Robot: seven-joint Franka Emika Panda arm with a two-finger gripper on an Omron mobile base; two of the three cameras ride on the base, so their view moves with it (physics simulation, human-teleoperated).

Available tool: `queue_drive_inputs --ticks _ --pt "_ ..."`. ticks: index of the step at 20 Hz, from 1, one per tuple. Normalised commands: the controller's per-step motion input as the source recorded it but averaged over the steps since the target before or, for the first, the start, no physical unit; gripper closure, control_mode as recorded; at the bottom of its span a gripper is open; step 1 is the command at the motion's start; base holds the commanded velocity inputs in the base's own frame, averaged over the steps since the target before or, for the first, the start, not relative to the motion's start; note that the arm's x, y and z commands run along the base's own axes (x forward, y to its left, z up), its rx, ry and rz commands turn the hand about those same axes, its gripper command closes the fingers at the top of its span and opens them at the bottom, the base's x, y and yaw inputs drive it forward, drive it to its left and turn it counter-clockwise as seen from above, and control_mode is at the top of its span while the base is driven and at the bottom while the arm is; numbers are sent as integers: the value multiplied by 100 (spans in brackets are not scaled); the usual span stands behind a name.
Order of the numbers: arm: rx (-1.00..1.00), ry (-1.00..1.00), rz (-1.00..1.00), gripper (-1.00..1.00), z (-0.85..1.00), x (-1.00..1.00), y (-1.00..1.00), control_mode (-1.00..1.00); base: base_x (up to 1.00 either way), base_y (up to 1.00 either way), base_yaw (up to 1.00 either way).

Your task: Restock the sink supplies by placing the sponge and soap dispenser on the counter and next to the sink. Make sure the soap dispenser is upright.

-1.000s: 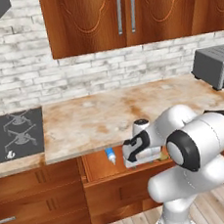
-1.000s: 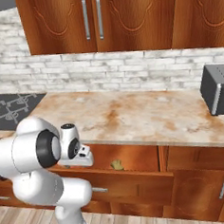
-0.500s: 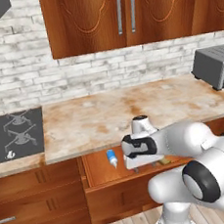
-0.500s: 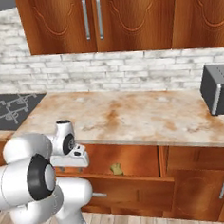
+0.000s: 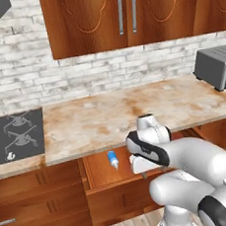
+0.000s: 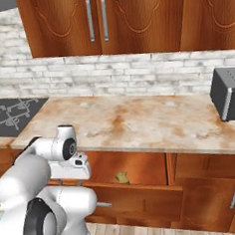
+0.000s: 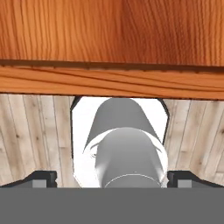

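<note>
my gripper (image 7: 112, 178) is spread wide, nothing held; in the hand view one dark fingertip (image 7: 41, 178) sits at 8 o'clock and the other at 4 o'clock, well apart, with wood grain of the open drawer (image 5: 99, 168) across the top half and my own white and grey base on pale floor planks (image 7: 26, 131) below. in the left base view my wrist hangs over the drawer just under the counter (image 5: 110, 117) edge, at about 5 o'clock from frame centre. the soap dispenser (image 5: 113, 159) lies on its side on the drawer floor, blue body with white pump end, at 9 o'clock of my wrist, near but apart. in the right base view the sponge (image 6: 122, 177) shows as a small tan lump in the drawer, at 3 o'clock of my wrist, apart from it. gas hob (image 5: 16, 136) sits on the counter at 9 o'clock, a dark toaster (image 5: 216, 67) at 2 o'clock by the brick wall.
</note>
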Motion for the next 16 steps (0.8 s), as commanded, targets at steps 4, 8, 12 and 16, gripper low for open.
queue_drive_inputs --ticks 4,8,12,16 --pt "3 0 0 -100 -3 -100 -30 -100 0 0 0" --pt "2 -2 0 -100 31 -15 -4 -100 0 0 0" --pt "7 -9 0 -100 18 60 0 -100 0 0 0" --pt "6 -6 4 -100 1 86 -3 -100 0 0 0"
